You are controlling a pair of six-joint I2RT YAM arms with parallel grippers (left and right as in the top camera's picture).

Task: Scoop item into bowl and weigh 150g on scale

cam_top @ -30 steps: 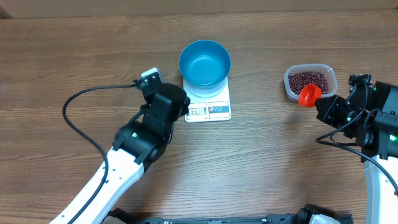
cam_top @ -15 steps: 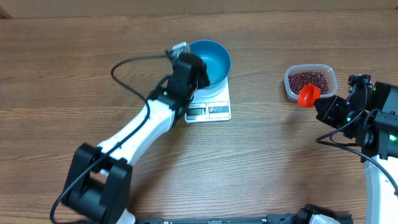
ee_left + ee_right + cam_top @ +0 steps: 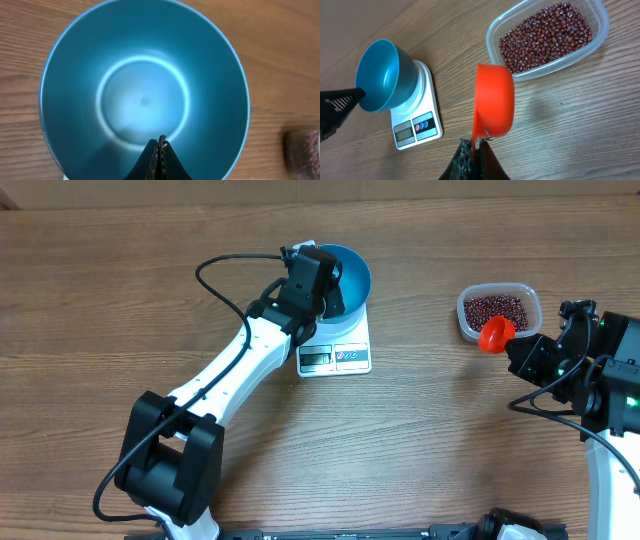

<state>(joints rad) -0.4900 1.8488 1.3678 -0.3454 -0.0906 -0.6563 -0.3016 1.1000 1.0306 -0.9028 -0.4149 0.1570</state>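
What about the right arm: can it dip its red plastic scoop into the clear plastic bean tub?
Probably yes: the right gripper, shut on the red plastic scoop, holds it beside the open clear plastic tub of dark red-brown beans, with nothing between.

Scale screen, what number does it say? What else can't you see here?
Display of the scale: too small to read in overhead and right wrist views; the bowl covers it in the left wrist view.
Tips of the left gripper: hidden under its wrist in the overhead view.
Inside of the red scoop: right wrist view shows only the outside.
The tub: blurred and cut by the left wrist view's edge.
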